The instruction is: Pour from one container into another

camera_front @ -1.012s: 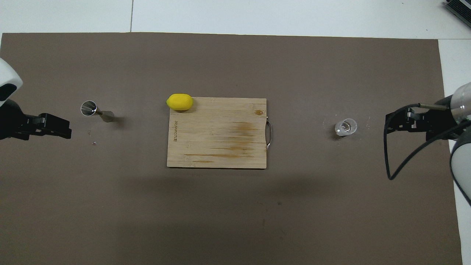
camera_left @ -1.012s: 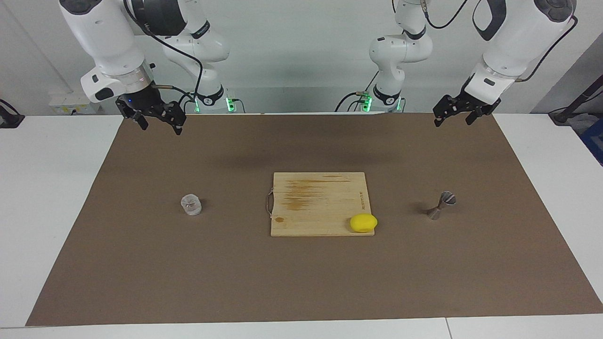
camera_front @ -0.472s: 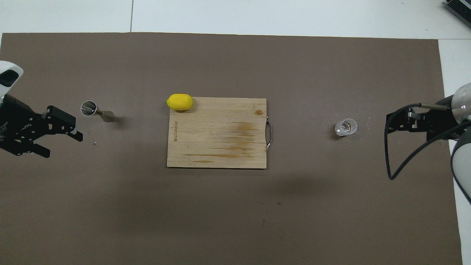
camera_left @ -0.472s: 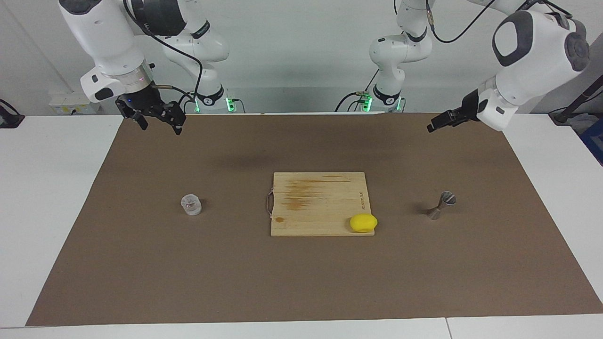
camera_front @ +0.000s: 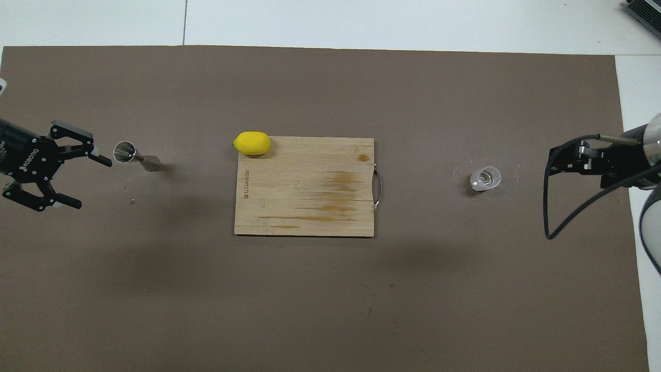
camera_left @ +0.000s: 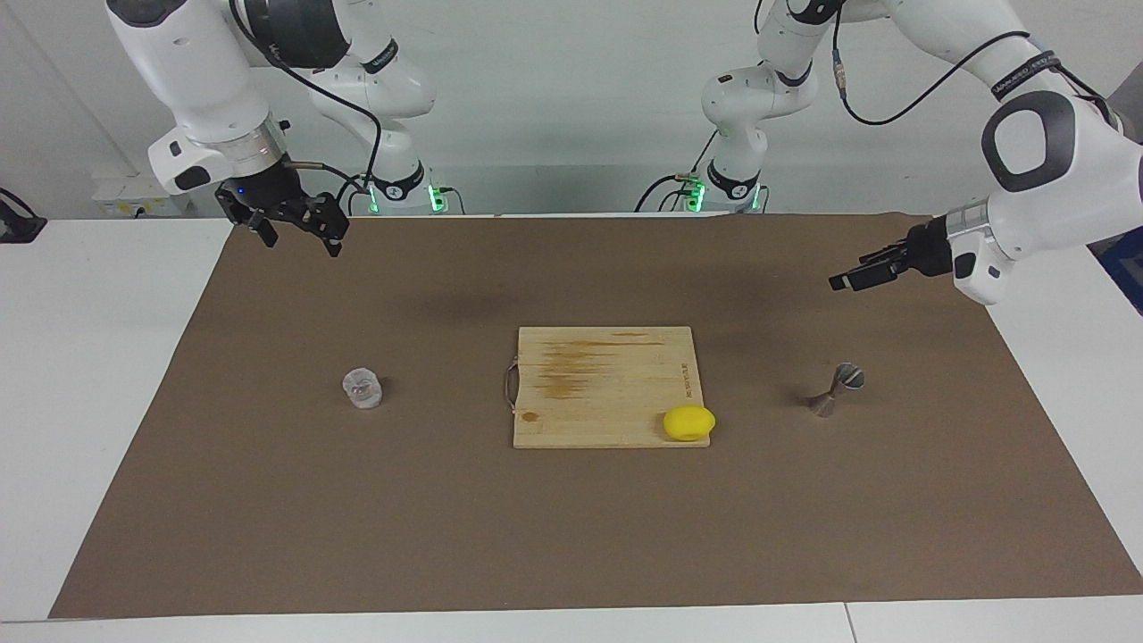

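Glass cup (camera_left: 363, 389) sat upright on the brown mat (camera_left: 571, 536), between the cutting board (camera_left: 607, 384) and the mat's right-arm edge, untouched: probably rigid, slick, breakable, so pinch its faceted sides mid-height; left gripper (camera_front: 77, 173) was spread wide near the jigger (camera_front: 135, 156), right gripper (camera_left: 295, 230) also looked parted.

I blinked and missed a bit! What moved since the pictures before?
The left claw swung down lower over the mat near the jigger and turned sideways, open and holding nothing. The right claw hardly moved and also holds nothing. The glass cup, jigger, lemon and cutting board stayed put.
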Controlling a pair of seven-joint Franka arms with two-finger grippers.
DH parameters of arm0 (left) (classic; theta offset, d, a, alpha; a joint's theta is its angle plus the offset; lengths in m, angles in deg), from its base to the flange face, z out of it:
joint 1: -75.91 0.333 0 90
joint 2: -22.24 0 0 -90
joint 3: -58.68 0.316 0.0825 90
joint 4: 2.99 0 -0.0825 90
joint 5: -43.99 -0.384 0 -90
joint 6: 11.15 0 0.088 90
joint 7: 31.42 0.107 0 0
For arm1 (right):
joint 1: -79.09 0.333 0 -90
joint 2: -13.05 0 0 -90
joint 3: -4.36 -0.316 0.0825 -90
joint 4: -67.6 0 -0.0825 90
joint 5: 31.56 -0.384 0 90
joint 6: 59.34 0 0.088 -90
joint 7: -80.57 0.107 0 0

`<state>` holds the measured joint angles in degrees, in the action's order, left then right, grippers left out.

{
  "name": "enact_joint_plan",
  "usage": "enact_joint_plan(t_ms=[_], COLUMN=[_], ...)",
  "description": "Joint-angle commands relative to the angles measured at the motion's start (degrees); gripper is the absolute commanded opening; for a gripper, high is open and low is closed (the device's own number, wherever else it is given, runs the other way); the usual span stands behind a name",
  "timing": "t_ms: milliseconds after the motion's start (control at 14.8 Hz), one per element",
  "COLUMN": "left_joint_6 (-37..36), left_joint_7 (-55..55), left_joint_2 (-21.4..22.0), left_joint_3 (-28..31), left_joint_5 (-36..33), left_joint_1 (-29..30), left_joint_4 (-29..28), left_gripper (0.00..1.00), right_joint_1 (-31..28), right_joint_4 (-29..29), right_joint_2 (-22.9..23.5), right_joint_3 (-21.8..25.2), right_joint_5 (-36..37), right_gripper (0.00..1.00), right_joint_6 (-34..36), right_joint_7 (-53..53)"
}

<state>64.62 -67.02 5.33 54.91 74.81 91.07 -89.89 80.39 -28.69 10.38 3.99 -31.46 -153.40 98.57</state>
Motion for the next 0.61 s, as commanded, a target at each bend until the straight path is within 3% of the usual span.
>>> enact_joint_plan(t_ms=[0, 202, 540], left_joint_6=[0.3, -0.4, 3.0], left_joint_7=[-10.2, -25.1, -26.4], left_joint_2=[-4.8, -8.3, -10.7], left_joint_3=[-0.3, -1.2, -0.9], left_joint_5=[6.3, 9.8, 17.3], left_joint_1=[3.1, 5.3, 6.9], left_joint_4=[2.1, 3.3, 3.4], left_gripper=[1.00, 1.00, 1.00], right_joint_1=[-0.5, -0.9, -4.4], right_joint_4=[-1.4, -1.3, -1.6], right_joint_2=[-0.9, -0.4, 3.5], right_joint_3=[-0.3, -0.3, -0.2], right_joint_5=[-0.2, -3.8, -9.8], right_gripper=[0.94, 0.92, 0.93], right_joint_6=[-1.9, -2.4, -5.8], right_joint_7=[8.5, 19.1, 33.5])
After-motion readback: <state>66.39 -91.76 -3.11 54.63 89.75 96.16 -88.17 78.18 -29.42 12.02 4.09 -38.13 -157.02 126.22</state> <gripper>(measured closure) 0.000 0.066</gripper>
